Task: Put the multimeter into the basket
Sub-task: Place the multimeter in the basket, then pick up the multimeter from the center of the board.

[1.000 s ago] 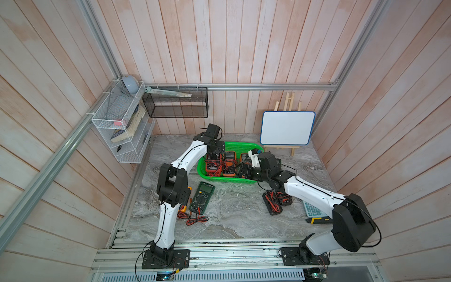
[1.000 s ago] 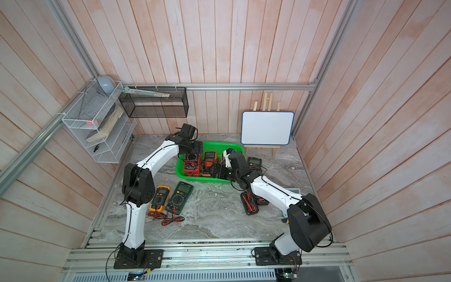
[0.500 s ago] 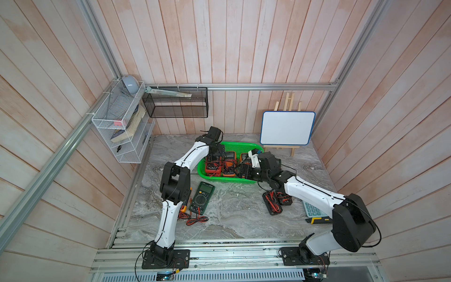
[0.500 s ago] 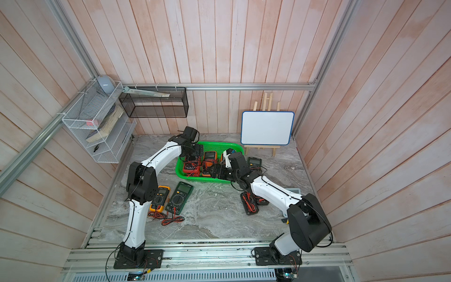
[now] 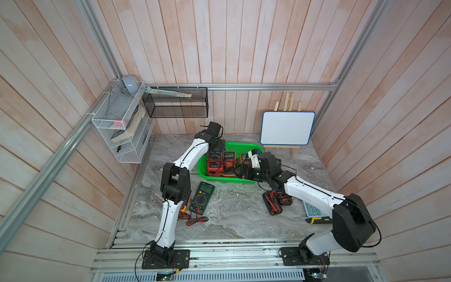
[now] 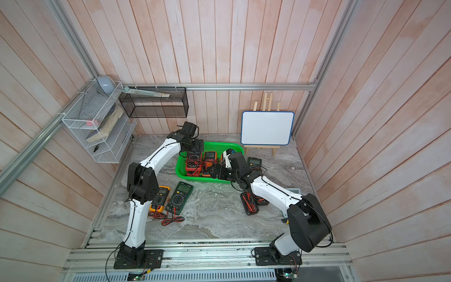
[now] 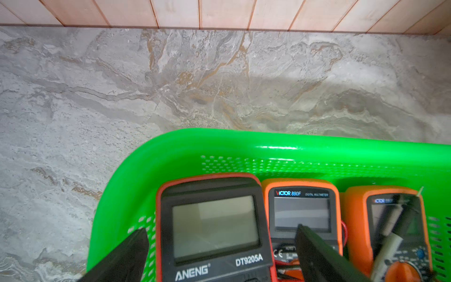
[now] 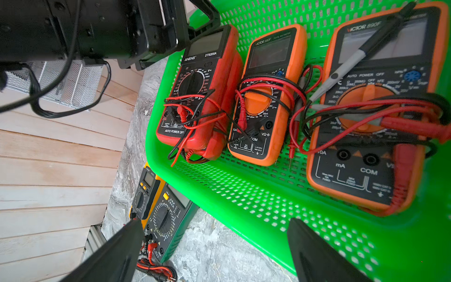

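The green multimeter is lying on the table just outside the basket, long axis pointing at it, seemingly nearer the right gripper gaping at the rim than the left gripper hanging spread over the red multimeter inside.

1 basket w/ 3 multimeters in it; 1 whiteboard.
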{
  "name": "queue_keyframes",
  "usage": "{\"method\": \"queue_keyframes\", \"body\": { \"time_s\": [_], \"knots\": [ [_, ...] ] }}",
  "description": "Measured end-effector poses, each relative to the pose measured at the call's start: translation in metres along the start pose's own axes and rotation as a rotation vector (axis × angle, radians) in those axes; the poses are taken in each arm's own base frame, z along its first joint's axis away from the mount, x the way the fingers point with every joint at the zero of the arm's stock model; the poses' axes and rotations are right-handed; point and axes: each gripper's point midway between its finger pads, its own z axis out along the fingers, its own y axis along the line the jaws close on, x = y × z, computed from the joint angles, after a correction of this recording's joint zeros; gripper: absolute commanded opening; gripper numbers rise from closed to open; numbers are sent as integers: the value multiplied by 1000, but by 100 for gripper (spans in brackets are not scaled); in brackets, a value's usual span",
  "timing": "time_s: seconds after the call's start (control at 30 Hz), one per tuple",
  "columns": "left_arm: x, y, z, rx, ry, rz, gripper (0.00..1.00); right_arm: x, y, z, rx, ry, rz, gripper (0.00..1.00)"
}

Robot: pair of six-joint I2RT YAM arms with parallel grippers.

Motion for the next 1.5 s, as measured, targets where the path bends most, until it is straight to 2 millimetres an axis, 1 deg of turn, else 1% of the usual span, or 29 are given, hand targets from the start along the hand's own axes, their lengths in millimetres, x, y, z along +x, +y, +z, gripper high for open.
{"method": "queue_keyframes", "body": {
  "time_s": [0.23, 0.33, 0.43, 0.5, 0.6, 0.73, 0.8, 0.93, 1.1, 1.3, 1.5],
  "knots": [
    [-1, 11, -3, -14, 10, -7, 100, 0, 0, 0, -1, -1, -3, 98],
    [-9, 13, -14, -10, -11, -11, 100, -1, 2, -2, -3, -6, -4, 98],
    [-18, 12, -37, 5, -48, -15, 100, -3, 4, -4, -8, -11, -6, 98],
    [-25, 12, -61, 19, -85, -19, 100, -3, 4, -5, -9, -13, -7, 98],
    [-30, 13, -94, 40, -136, -25, 100, -3, 4, -5, -9, -12, -7, 98],
    [-24, 17, -130, 62, -185, -29, 100, -3, 4, -5, -9, -12, -7, 98],
    [-15, 20, -142, 71, -198, -31, 100, -3, 4, -5, -9, -13, -7, 98],
    [11, 28, -156, 83, -198, -33, 100, -5, 6, -7, -14, -18, -9, 98],
    [60, 44, -167, 79, -169, -46, 100, -4, 11, -9, -23, -20, -16, 98],
    [112, 60, -177, 79, -144, -81, 100, 6, 23, -7, -43, -2, -32, 98],
    [151, 67, -174, 93, -109, -110, 100, 16, 34, -5, -58, 16, -39, 98]
  ]
}}
